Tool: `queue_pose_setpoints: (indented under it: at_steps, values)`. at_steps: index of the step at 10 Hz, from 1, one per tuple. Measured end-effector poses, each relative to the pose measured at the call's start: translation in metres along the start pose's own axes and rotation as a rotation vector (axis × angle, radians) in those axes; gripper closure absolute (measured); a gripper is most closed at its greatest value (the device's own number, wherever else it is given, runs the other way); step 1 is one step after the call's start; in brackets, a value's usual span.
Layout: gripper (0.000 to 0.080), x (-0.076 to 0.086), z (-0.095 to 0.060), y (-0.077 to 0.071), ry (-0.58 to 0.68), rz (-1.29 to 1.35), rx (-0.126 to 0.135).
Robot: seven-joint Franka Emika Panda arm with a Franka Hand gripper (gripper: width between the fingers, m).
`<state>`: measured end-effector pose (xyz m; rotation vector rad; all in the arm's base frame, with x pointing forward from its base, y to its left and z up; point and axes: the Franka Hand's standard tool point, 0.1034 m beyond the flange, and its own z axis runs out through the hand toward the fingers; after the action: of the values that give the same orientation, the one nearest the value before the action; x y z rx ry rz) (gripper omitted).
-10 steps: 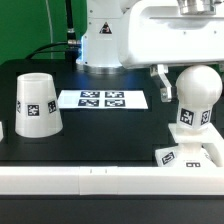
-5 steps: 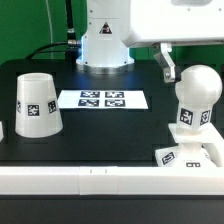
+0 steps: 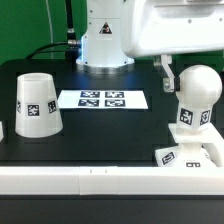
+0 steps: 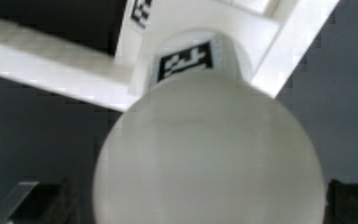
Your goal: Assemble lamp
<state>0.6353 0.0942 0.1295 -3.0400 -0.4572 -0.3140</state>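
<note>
One shade (image 3: 35, 103), one bulb (image 3: 197, 92), one base (image 3: 208, 150) — one marker board (image 3: 102, 99)

The shade (image 3: 36, 103), bulb (image 3: 196, 95) and base (image 3: 190, 155) are white, each with black-and-white square tags. The marker board (image 3: 102, 99) is white with four such tags. The bench (image 3: 110, 135) is black, its front rail (image 3: 90, 175) white, the backdrop (image 3: 25, 28) green.

The arm (image 3: 172, 25) holds its claw (image 3: 181, 82) pointing down — fingers (image 3: 166, 74) spread.

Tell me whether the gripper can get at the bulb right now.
Probably yes: the open gripper hangs at the upright bulb, one finger beside its round head, nothing between them.
</note>
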Motion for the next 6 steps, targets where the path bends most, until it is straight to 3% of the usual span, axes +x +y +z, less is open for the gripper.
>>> queue_pose_setpoints:
  at_steps: [2, 4, 6]
  values:
    - [0.0101, 0.003, 0.002, -0.004, -0.1, 0.0, 0.029]
    - [0.0101, -0.005, 0.004, -0.008, -0.247, -0.011, 0.061]
    - [0.0101, -0.001, 0.009, -0.003, -0.25, -0.015, 0.062]
